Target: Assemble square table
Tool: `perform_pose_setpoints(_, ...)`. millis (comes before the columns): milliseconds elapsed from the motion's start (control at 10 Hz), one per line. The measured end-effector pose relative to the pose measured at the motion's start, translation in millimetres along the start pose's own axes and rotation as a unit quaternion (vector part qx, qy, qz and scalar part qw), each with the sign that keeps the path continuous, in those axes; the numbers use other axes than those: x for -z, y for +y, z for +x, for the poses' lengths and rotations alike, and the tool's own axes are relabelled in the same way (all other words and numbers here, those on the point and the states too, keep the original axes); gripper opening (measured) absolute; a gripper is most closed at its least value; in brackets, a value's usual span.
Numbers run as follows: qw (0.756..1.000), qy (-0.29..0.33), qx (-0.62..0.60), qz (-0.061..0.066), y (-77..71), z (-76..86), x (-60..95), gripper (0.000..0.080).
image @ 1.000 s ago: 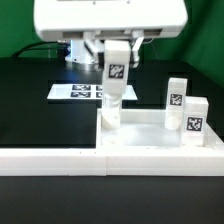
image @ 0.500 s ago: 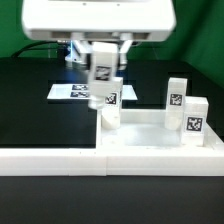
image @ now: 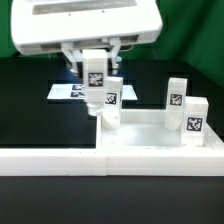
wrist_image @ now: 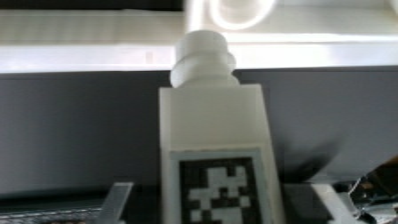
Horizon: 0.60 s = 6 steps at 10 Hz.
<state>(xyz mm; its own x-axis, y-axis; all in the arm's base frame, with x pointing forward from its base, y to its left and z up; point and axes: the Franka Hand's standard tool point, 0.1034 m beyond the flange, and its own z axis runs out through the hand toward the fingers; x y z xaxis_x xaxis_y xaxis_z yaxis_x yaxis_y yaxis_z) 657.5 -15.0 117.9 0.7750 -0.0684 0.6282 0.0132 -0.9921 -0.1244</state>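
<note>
My gripper (image: 94,62) is shut on a white block leg (image: 93,85) with a black-and-white tag and holds it upright in the air, just off the far-left corner of the square slab (image: 150,138). A second leg (image: 110,101) stands at that corner, close beside the held one. Two more legs (image: 177,99) (image: 193,121) stand on the slab's right side. In the wrist view the held leg (wrist_image: 214,130) fills the middle, its rounded peg pointing away, with my gripper (wrist_image: 222,205) closed on it and a finger (wrist_image: 121,203) at each side.
The long low white border wall (image: 50,159) runs along the front, against the slab. The marker board (image: 70,92) lies flat on the black table behind my gripper. A green backdrop is behind the arm.
My gripper has moved toward the exterior view's left with the leg in it. The leg standing at the slab's corner now shows beside it.
</note>
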Motion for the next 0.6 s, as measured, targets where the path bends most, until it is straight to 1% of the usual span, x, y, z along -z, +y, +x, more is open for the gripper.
perform_pose_setpoints(100, 1.0, -0.001, -0.005, -0.007, -8.3, 1.3, -3.4, 0.0288)
perform_pose_setpoints(200, 1.0, -0.002, 0.003, -0.013, -3.4, 0.4, -4.3, 0.0288)
perform_pose_setpoints(400, 1.0, -0.003, 0.002, -0.013, -3.1, -0.4, -4.5, 0.0288)
perform_pose_setpoints(500, 1.0, 0.005, -0.004, -0.018, -2.2, -0.8, -4.7, 0.0288)
perform_pose_setpoints(600, 1.0, 0.003, -0.007, -0.019, -6.7, -10.6, -11.0, 0.0288)
